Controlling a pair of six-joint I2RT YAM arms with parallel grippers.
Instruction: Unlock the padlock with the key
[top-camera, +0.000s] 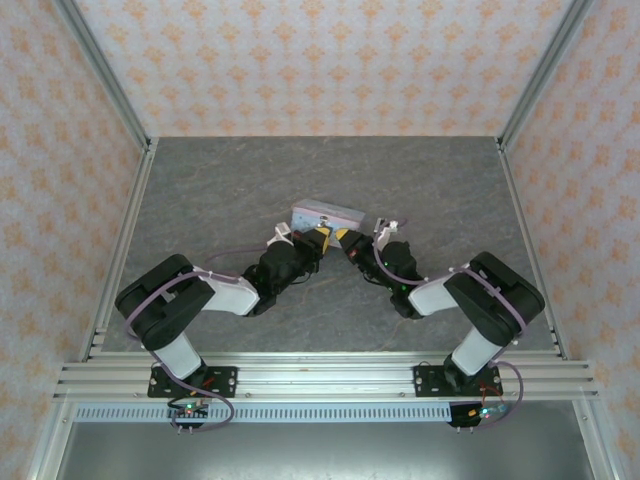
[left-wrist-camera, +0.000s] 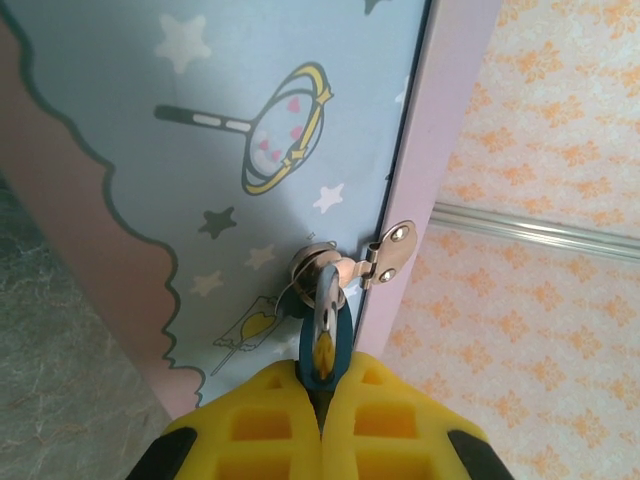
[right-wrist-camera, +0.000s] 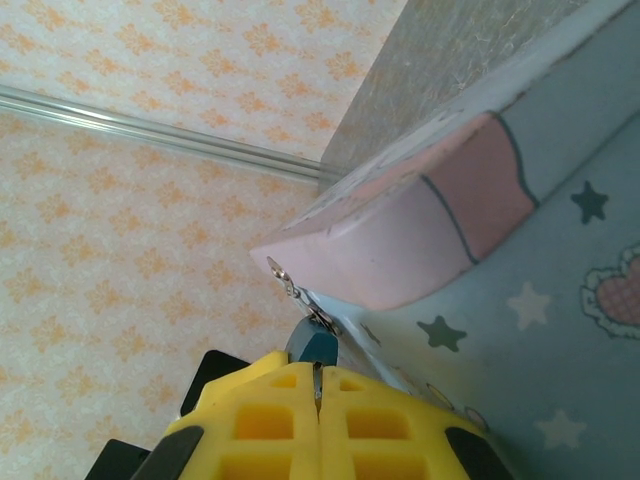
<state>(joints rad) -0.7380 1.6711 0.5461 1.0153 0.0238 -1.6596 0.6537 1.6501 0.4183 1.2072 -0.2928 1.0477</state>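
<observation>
Low in the middle, right gripper (right-wrist-camera: 317, 372), its blocky yellow fingers (right-wrist-camera: 260, 420) pressed flat together. Nipped at their tips, a small dark teal padlock (right-wrist-camera: 312, 345). Just above it, a thin silvery metal hasp (right-wrist-camera: 288, 283) slanting up-left at the corner of a pale blue and pink tin box printed with stars (right-wrist-camera: 430, 230). Behind, grey stone-patterned tabletop (right-wrist-camera: 460, 50), silver aluminium rail (right-wrist-camera: 150, 128), cream wallpaper with orange flowers (right-wrist-camera: 130, 270).

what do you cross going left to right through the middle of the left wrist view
grey table → tin's pink band → tin's blue face → padlock → metal hasp → wallpapered wall
</observation>
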